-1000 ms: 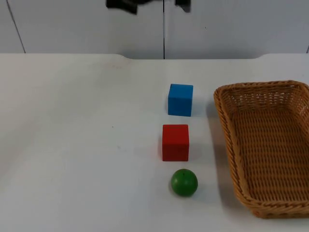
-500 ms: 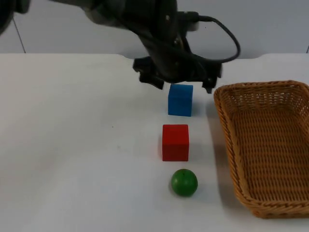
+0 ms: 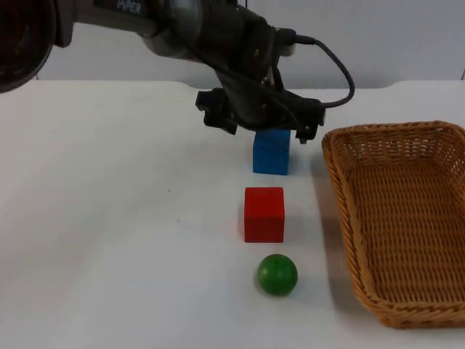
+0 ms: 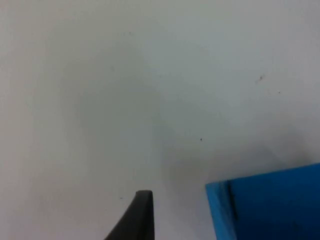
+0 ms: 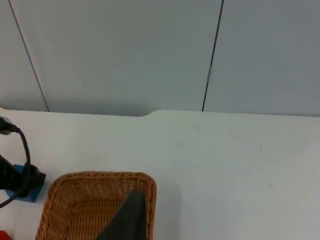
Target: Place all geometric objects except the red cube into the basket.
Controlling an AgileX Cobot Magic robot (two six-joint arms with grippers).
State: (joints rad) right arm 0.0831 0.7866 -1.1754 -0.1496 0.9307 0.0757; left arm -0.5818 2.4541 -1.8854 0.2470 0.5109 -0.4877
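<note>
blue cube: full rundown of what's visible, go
The blue cube is a plain, solid-coloured block with sharp edges, matte, sitting flat on the white table. It is the farthest of a row, beyond the red cube, apart from it, and left of the wicker basket. The left gripper hangs over its far top edge; contact cannot be told.

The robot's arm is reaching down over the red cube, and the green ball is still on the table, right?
Not quite. In the top view the left gripper is over the blue cube, not the red cube. The red one sits untouched, nearer the camera. The green ball is indeed on the table, outside the basket.
</note>
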